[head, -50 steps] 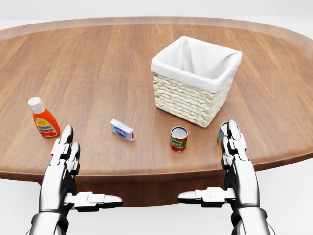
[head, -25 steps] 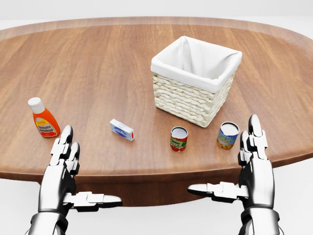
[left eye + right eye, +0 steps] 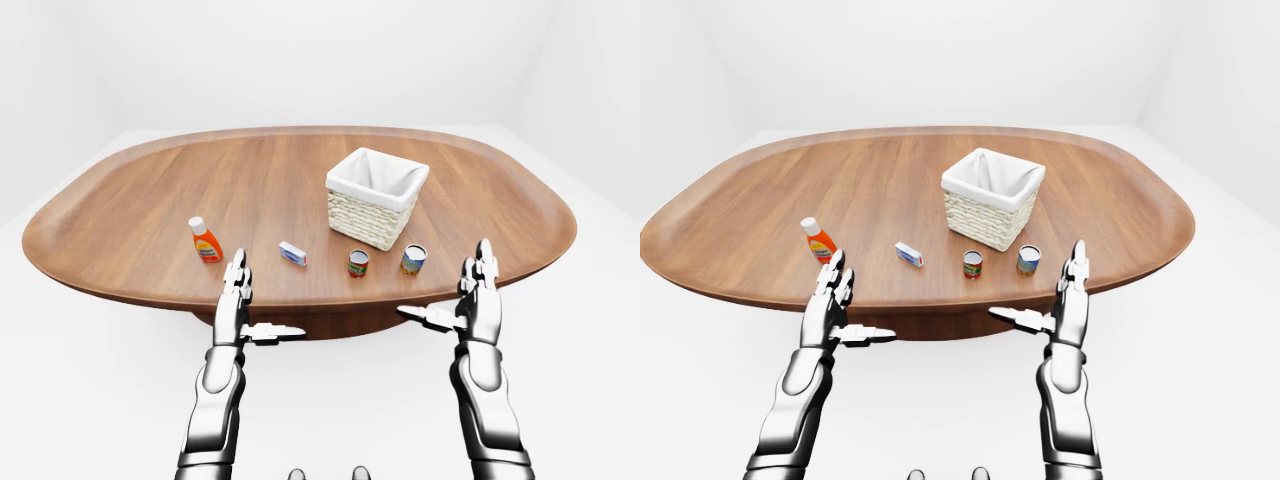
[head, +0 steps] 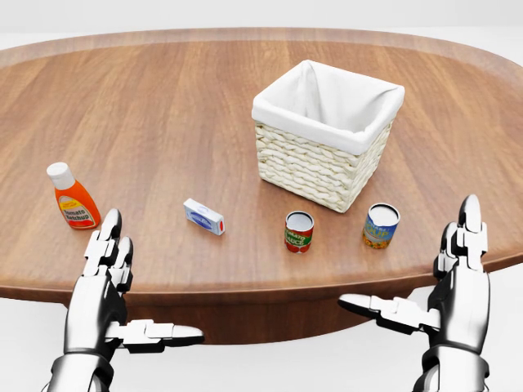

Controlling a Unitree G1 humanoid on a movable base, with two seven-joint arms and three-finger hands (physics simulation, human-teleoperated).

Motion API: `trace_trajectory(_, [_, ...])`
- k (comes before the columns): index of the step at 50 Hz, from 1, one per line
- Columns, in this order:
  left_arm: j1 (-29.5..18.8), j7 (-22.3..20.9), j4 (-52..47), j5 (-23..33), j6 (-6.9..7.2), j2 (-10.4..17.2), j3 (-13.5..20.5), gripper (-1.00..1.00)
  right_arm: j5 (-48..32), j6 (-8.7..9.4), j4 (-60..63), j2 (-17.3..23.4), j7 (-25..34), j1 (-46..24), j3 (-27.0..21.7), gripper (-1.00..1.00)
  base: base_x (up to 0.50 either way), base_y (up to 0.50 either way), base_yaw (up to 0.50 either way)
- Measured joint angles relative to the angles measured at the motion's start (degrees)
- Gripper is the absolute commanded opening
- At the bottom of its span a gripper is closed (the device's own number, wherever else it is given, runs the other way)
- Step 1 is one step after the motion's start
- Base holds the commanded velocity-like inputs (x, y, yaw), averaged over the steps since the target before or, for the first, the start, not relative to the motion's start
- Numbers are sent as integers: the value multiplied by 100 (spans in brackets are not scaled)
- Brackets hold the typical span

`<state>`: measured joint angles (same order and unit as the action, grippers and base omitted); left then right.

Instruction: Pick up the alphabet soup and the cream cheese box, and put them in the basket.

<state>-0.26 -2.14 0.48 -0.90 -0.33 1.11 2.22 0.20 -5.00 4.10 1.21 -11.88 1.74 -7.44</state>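
Both robot hands open, empty: left (image 4: 106,261), right (image 4: 462,269). Alphabet soup can (image 4: 299,232) and cream cheese box (image 4: 203,216) upright on desk (image 4: 163,106), below basket (image 4: 327,135) in head view. Approach each low, fingers straddling.

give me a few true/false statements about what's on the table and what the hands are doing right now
1. The basket already holds a can. False: both cans stand on the table outside it.
2. The left hand and right hand are both open and hold nothing. True.
3. The cream cheese box lies between the orange bottle and the red-labelled can in the head view. True.
4. The blue-and-yellow can lies tipped on its side. False: it stands upright.
5. The orange bottle has a black cap. False: its cap is white.
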Motion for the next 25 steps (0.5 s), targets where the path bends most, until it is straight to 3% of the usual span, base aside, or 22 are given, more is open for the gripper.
trace_trajectory(25, [8,-5,-24,-6,7,-2,-3,100,-30,0,248,5,-645,87,-299,100,0,0,0])
